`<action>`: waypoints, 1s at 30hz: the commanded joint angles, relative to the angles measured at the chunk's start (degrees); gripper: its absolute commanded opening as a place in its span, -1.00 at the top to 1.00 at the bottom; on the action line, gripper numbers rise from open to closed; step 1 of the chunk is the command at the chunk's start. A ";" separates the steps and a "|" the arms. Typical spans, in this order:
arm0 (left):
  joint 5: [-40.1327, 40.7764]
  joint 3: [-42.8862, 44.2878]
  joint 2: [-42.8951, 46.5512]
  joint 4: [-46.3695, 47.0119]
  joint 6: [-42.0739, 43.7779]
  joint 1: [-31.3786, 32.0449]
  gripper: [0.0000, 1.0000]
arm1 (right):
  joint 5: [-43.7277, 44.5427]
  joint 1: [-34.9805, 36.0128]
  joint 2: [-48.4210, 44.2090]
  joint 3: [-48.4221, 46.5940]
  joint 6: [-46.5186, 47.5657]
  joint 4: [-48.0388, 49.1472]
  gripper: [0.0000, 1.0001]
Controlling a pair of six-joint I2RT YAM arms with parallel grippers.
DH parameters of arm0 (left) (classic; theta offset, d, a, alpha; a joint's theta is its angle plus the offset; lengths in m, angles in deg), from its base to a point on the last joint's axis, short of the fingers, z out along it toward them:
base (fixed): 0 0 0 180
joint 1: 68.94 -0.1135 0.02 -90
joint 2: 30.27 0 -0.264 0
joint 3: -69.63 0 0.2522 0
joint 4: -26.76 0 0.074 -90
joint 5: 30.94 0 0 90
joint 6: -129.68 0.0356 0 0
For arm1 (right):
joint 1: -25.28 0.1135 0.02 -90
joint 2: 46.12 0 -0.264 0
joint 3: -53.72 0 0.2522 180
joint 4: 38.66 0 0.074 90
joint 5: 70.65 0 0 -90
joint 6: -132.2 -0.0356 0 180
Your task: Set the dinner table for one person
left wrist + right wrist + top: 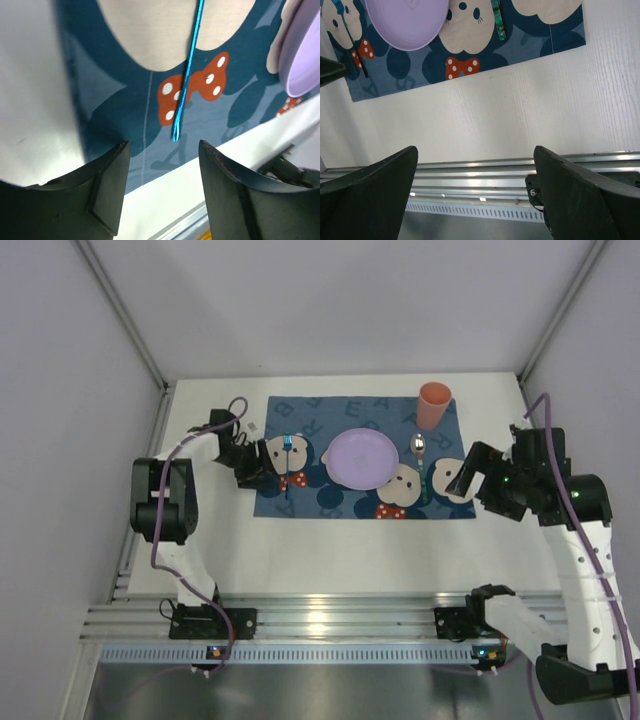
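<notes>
1. A shiny rail [320,625] runs along the near edge of the table [330,550], and both arms are fixed to it
2. The table is big, white and flat. It lies under all the other things, and a wide bare strip of it shows between the rail and the mat [300,502]
3. The right gripper [462,478] hangs near the right edge of the mat. Its own camera shows it [475,148] with its two fingers very far apart. It holds nothing, and there is only white table and rail below it
4. The left gripper [250,465] hangs over the left side of the mat. Its own camera shows it [165,150] partly open, with nothing between the fingers
5. The mat [115,125] is blue with cartoon mice and red spotty bows. It lies flat in the middle of the table
6. A fork [187,75] with a blue handle lies on the mat, left of the plate [362,457]. The end of its handle lies just past the left gripper's fingers and does not touch them
7. The plate is round and purple and sits in the middle of the mat
8. A spoon [419,446] with a green handle lies just right of the plate
9. An orange cup [434,405] stands at the far right corner of the mat
</notes>
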 commanded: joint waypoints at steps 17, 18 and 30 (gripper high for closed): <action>41.10 -35.53 59.94 23.84 -3.94 0.63 -0.52 | -7.67 -0.73 -16.65 2.14 3.46 8.96 -0.99; 41.73 -39.66 68.86 32.67 -1.32 1.60 -0.90 | -7.75 -0.64 -19.88 3.38 3.20 10.21 -1.00; 49.45 -58.78 79.25 45.41 10.50 2.66 -0.97 | -6.35 -0.38 -31.16 9.11 0.65 12.59 -0.99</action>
